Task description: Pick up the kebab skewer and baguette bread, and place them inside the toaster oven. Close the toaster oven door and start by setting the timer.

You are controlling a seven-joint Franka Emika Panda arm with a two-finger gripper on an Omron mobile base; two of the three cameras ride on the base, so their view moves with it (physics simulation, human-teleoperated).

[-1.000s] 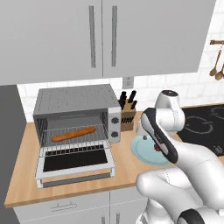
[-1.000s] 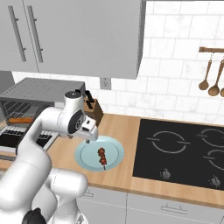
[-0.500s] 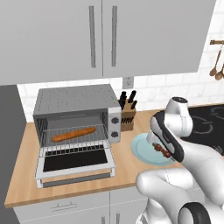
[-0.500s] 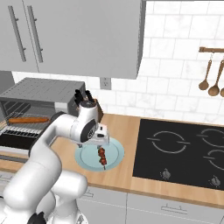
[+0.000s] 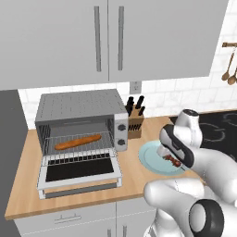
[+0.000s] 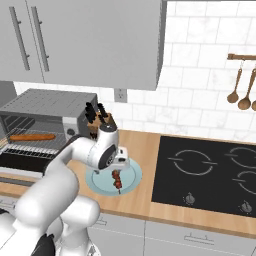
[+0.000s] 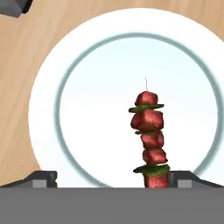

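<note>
The claw (image 7: 111, 177) hangs spread wide over the kebab skewer (image 7: 149, 141) on the plate (image 7: 83, 131); shift it sideways until the meat sits centred between the fingers. Farther off, the baguette bread (image 5: 77, 142) lies inside the toaster oven (image 5: 81, 121).

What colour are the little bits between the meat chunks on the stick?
Green: thin slices between the dark red chunks on the kebab skewer, clearest in the hand view.
</note>
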